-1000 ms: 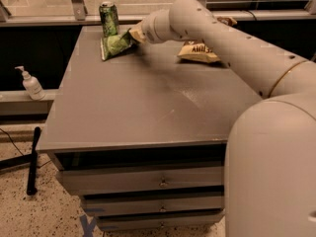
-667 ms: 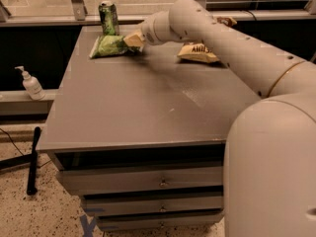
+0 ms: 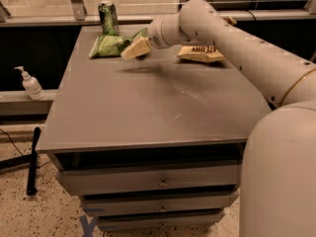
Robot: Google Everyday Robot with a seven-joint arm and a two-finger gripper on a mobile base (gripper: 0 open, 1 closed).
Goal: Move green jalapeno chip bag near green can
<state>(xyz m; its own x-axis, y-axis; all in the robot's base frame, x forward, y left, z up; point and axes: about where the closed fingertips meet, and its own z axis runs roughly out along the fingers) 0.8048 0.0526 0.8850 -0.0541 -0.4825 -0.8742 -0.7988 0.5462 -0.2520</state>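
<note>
The green jalapeno chip bag [image 3: 108,46] lies flat on the grey table [image 3: 148,107] at the far left, just in front of the green can [image 3: 108,18]. The can stands upright at the table's back edge, a short gap from the bag. My gripper [image 3: 136,48] hovers at the bag's right end, a little above the tabletop, with its shadow on the table below it. A bit of green shows behind the gripper. I cannot tell whether the gripper still touches the bag.
A brown and tan chip bag [image 3: 200,53] lies at the back right, partly behind my arm [image 3: 237,43]. A white pump bottle [image 3: 30,84] stands on a ledge to the left. The table has drawers [image 3: 160,181] in front.
The green bag went from tilted up in my gripper to lying flat in front of the can. My gripper has since shifted slightly right and toward the camera.
</note>
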